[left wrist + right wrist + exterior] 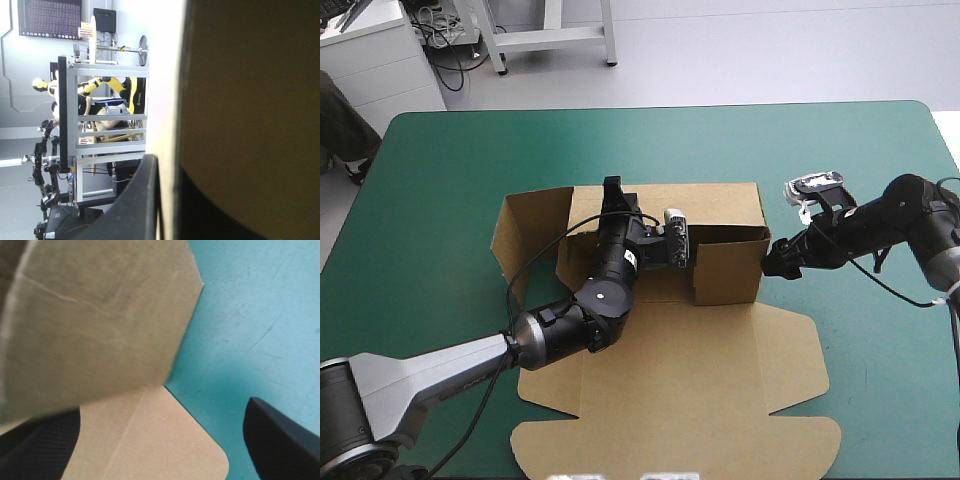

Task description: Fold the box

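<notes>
Your left gripper (613,195) reaches in over the box's back wall and is clamped on that raised board, one black finger (137,200) on each side of its edge. The brown box (720,380) sits in the middle of the counter (450,160) on the teal-green cover. Its back and end walls are up and its lid lies flat toward the near edge. Your right gripper (772,262) is at the outside of the right end wall, fingers apart, with the wall's edge between them.

table (450,180): teal-green cover | floor (740,50): pale grey | white cabinet (370,55) beyond far-left corner
</notes>
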Robot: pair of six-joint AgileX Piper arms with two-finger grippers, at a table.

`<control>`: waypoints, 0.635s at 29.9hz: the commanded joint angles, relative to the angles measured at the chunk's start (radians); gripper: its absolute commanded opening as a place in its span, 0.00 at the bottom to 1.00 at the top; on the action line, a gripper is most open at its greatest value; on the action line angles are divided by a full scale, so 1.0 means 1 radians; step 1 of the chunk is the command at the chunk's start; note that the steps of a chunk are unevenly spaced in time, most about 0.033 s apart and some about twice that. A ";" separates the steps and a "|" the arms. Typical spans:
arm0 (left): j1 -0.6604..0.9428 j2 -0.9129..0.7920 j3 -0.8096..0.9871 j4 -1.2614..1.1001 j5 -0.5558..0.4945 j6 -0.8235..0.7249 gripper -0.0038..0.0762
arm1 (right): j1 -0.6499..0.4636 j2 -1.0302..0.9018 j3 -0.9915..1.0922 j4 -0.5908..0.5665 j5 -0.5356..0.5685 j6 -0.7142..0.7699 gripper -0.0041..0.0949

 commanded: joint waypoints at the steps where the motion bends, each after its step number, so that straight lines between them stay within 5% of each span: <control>1: 0.004 -0.020 -0.011 -0.066 0.029 -0.029 0.01 | -0.004 -0.038 -0.023 0.067 0.008 -0.036 0.85; 9: 0.004 -0.020 -0.011 -0.066 0.027 -0.029 0.01 | 0.011 -0.034 -0.023 0.170 -0.009 -0.140 0.85; 19: 0.004 -0.020 -0.011 -0.070 0.027 -0.025 0.01 | 0.168 -0.025 -0.023 0.063 -0.181 -0.145 0.85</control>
